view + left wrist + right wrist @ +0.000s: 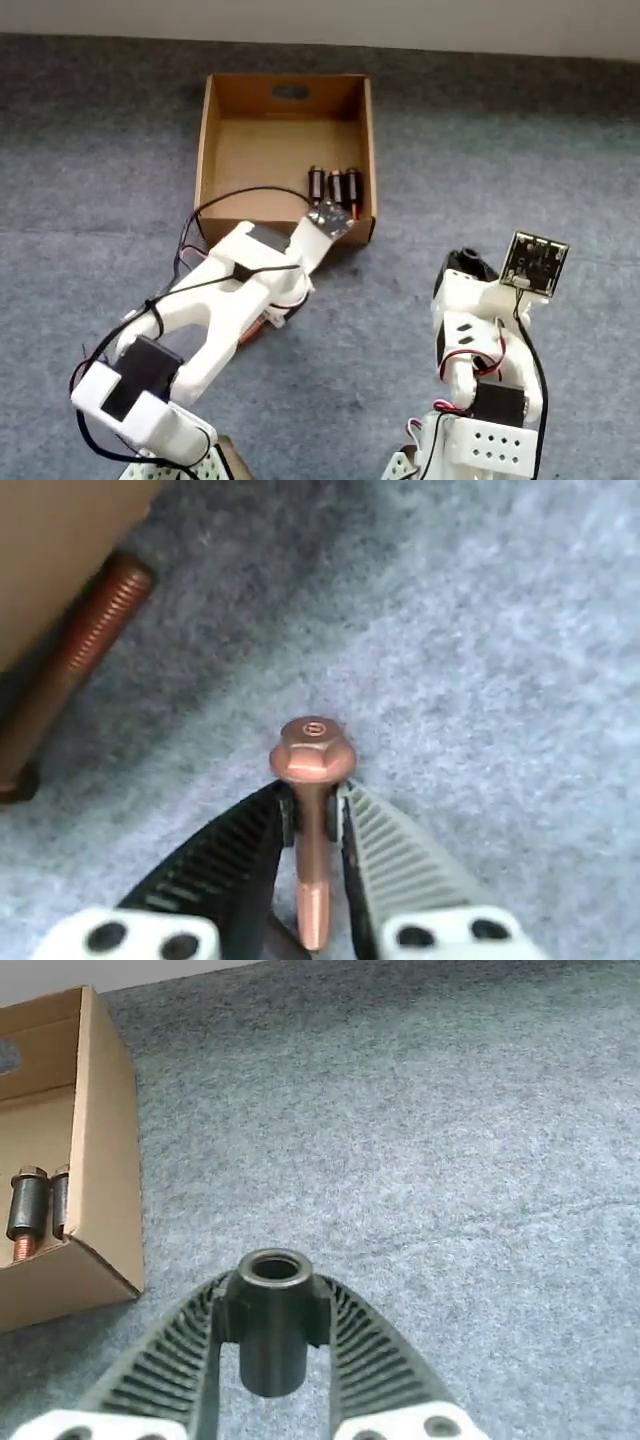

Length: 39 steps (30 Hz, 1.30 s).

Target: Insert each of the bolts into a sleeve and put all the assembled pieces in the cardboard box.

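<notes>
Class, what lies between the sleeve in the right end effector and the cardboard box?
Bare grey carpet separates the sleeve and the cardboard box, in the right wrist view.

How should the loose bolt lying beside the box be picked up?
Grip the loose bolt mid-shank, coming straight down across it: it lies flat on the carpet with the cardboard box close alongside, so a sideways approach is likely blocked.
</notes>
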Each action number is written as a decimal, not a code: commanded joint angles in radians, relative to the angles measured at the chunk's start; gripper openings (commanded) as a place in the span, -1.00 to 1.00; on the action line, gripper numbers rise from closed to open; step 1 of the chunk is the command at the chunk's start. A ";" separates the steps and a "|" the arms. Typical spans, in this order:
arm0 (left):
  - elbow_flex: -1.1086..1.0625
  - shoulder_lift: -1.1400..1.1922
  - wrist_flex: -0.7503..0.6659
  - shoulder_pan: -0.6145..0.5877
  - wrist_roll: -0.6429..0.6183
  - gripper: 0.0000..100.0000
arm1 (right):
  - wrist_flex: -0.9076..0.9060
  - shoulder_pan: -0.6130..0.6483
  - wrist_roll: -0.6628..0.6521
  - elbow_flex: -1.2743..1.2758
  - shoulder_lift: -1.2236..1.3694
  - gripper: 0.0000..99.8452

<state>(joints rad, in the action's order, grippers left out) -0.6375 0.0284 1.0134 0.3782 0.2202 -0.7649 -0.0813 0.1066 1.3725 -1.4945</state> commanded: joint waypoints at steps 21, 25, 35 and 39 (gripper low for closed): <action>-0.024 -0.064 -0.068 0.035 0.014 -1.00 | 0.018 -0.010 0.011 -0.002 -0.015 -0.99; -0.030 -0.073 -0.083 0.039 0.009 -0.98 | -0.010 -0.010 0.011 -0.012 -0.016 -0.99; -0.128 -0.504 -0.087 0.038 0.006 -0.98 | -0.035 0.077 0.006 -0.035 -0.193 -0.99; -0.171 -0.746 -0.115 0.031 0.012 -0.98 | 0.018 0.177 0.005 -0.041 -0.202 -0.99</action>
<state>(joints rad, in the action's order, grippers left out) -0.8002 -0.5209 0.9383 0.4043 0.2263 -0.7940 0.0322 0.1066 1.3725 -1.6801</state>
